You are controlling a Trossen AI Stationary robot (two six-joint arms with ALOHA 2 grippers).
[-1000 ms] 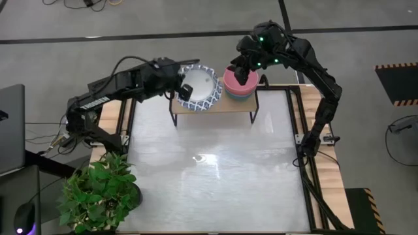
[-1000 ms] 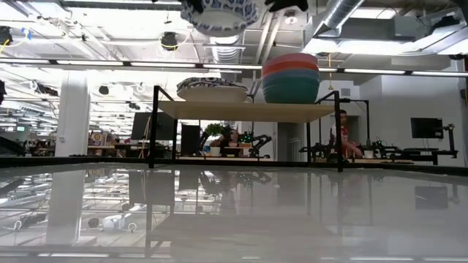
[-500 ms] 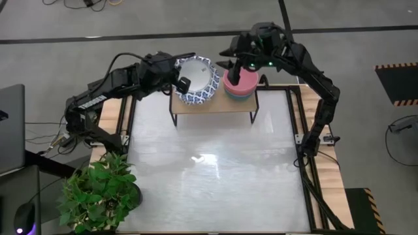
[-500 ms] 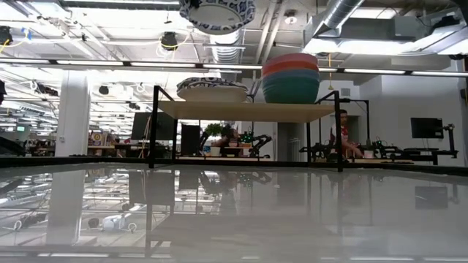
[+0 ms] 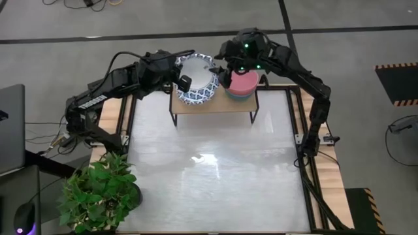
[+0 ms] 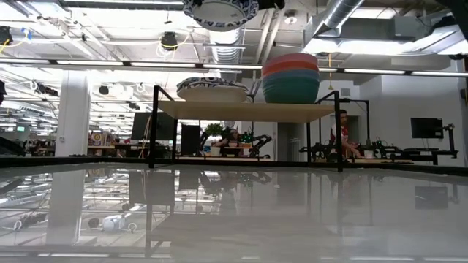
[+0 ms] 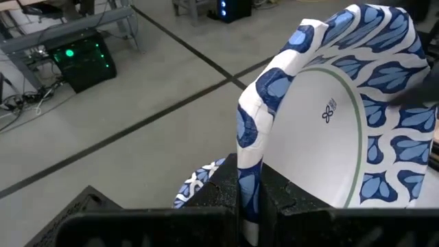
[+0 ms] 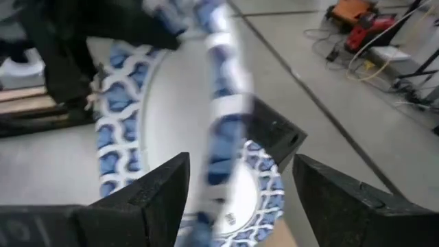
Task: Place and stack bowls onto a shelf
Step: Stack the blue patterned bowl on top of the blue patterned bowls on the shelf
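A white-centred bowl with a blue patterned rim [image 5: 197,79] is held in the air over the left half of the shelf [image 5: 219,106], tilted, by my left gripper [image 5: 185,83], which is shut on it. It shows at the top of the low view [image 6: 219,9]. My right gripper [image 5: 221,70] is open at the bowl's right rim [image 8: 221,103], one finger on either side of it, apart from it. On the shelf [image 6: 241,111] rest a stack of blue-rimmed bowls [image 6: 212,89] and a red-pink bowl stacked on a green-blue one [image 6: 290,77]. My left gripper pinches the bowl's patterned rim [image 7: 248,147] between its two fingers [image 7: 218,189], one on the white inner face and one on the outer wall. It comes in from the table's left side. The bowl is lifted clear and stands tilted on edge above the shelf.
A potted plant [image 5: 101,192] stands at the table's near left corner, and a laptop [image 5: 10,127] lies beyond the left edge. The white table top [image 5: 215,176] in front of the shelf is open room. A person [image 6: 340,135] sits far off in the room behind.
My right gripper has moved left from above the red-pink bowl toward the held bowl's right rim. My left gripper has carried the bowl a little toward the far edge and raised it slightly, still shut on its rim.
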